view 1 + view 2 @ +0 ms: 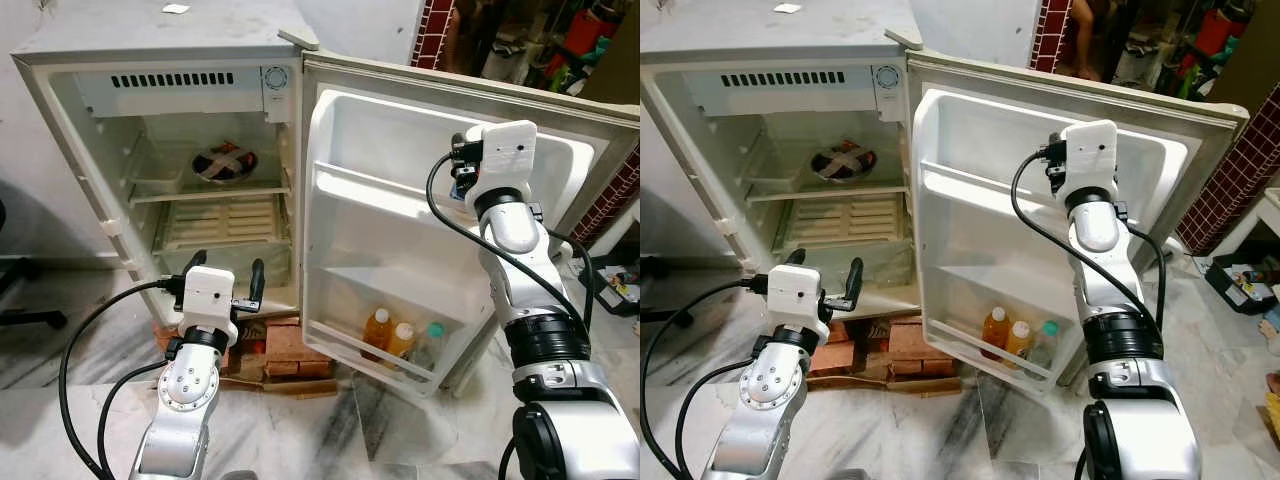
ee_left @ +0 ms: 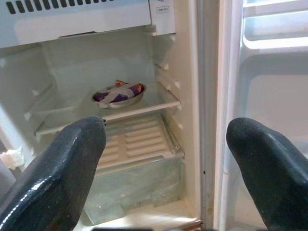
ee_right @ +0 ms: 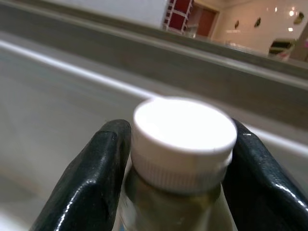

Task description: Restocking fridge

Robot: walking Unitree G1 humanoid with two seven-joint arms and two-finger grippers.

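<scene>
The small white fridge stands open, its door swung to the right. A foil-covered bowl sits on the upper shelf. In the door's bottom rack stand two orange bottles and a clear green-capped one. My left gripper is open and empty, low in front of the fridge's lower compartment. My right arm is raised against the upper part of the door's inside. There my right gripper is shut on the neck of a white-capped bottle.
Bricks prop up the fridge on the marble floor. A clear crisper drawer fills the fridge's bottom. An office chair base is at far left, and clutter lies right of the door.
</scene>
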